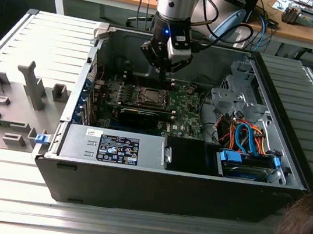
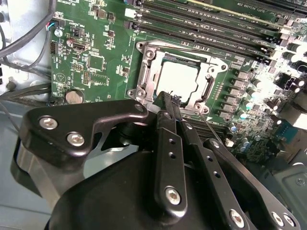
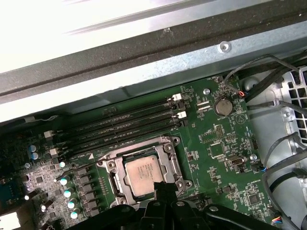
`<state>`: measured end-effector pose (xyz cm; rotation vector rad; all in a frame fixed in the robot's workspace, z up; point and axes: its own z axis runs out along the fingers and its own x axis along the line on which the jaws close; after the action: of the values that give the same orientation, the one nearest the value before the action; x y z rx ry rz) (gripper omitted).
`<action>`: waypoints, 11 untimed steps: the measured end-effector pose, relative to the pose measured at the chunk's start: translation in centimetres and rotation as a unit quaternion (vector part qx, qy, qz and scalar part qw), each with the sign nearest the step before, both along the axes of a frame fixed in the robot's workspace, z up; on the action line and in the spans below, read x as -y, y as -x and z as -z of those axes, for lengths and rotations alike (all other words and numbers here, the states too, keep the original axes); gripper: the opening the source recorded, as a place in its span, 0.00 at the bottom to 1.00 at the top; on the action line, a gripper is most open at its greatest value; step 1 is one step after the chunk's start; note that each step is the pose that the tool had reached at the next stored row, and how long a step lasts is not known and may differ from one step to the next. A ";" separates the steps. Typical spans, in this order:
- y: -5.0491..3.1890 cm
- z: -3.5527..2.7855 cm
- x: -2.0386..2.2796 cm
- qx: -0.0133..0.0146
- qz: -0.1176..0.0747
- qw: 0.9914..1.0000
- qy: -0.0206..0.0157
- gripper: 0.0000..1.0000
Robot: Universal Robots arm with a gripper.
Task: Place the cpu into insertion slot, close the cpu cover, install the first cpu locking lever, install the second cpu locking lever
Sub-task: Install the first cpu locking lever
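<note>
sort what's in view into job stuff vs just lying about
Job: cpu, sitting in the socket; cover down around it; gripper over its edge.

Lying about: memory slots, coin battery, drive cables, grey fixtures.

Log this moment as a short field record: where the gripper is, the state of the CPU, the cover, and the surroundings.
gripper: over the socket inside the open computer case, fingertips close together at the cover's edge, holding nothing visible
cpu: seated in the insertion slot, silvery top showing
cpu cover: lying flat around the chip
motherboard: green, with memory slots beside the socket
memory stick: long black card in front of the socket in the exterior view
</note>
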<state>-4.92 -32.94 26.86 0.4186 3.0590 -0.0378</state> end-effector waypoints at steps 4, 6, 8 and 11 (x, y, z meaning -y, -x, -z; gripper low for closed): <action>0.00 0.00 0.00 0.000 -0.003 1.000 0.000 0.11; 0.00 0.00 0.00 0.000 -0.004 1.000 0.000 0.11; 0.00 0.00 0.00 0.000 -0.006 1.000 0.000 0.11; 0.00 0.00 0.00 0.000 -0.008 1.000 0.000 0.11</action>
<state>-4.92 -32.94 26.85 0.3942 3.0621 -0.0371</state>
